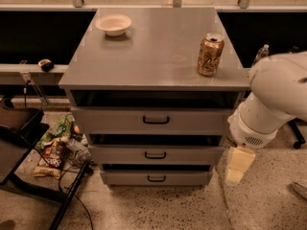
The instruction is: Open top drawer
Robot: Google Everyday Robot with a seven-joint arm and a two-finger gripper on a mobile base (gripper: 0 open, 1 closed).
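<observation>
Grey cabinet top (153, 56) bears a bowl (113, 24), a can (210, 54); gripper (238, 166), seemingly, hangs near the floor (158, 210).

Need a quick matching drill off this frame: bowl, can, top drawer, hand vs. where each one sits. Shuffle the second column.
Things:
1. bowl
2. can
3. top drawer
4. hand

Places:
A. low, right of the cabinet, near the floor
B. front right on the cabinet
C. back left on the cabinet
D. just under the cabinet's top surface

Pairs: 1-C, 2-B, 3-D, 4-A
</observation>
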